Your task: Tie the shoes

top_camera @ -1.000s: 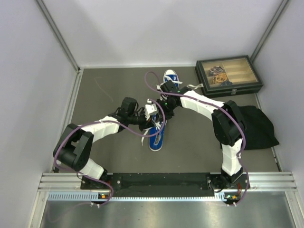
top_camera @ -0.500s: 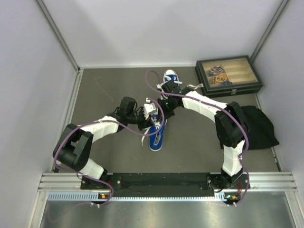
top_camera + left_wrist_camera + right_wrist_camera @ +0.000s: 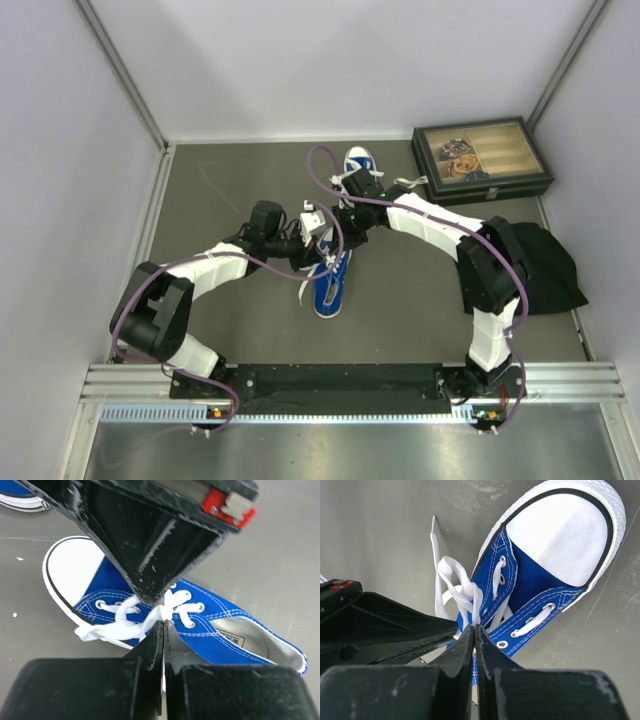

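Grey tabletop [image 3: 400, 300]; laces [image 3: 120, 628] seemingly between jaws.

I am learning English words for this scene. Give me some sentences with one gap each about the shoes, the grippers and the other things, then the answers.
1. The left gripper and the right gripper are both shut on the white ____ of the near shoe.
2. The toe cap of this shoe is ____ in colour.
3. The box stands in the far ____ corner of the table.
4. The cloth on the table is ____.
Missing words: laces; white; right; black.
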Action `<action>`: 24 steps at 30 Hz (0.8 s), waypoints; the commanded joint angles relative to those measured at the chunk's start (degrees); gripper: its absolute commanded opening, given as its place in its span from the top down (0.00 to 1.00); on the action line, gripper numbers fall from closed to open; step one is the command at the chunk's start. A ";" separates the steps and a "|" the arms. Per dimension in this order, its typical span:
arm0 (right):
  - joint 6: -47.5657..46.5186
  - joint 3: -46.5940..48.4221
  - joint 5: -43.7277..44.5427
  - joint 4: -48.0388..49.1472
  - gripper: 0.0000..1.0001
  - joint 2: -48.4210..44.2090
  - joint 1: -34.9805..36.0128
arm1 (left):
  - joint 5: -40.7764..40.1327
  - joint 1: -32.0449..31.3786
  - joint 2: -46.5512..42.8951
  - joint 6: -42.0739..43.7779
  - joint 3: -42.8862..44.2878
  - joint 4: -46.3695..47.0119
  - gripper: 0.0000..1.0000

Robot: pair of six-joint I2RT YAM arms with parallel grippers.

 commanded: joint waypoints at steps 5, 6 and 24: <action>-0.13 0.65 -0.32 1.92 1.00 -3.90 0.81 | -0.42 0.09 1.81 -1.48 3.02 3.72 1.00; -0.04 0.65 -0.67 2.01 1.00 -3.98 0.72 | -0.68 0.01 1.98 -1.66 3.10 3.89 1.00; 1.98 0.39 -3.66 3.33 0.95 -3.63 0.81 | 1.86 -0.52 2.77 -8.60 -0.50 14.52 1.00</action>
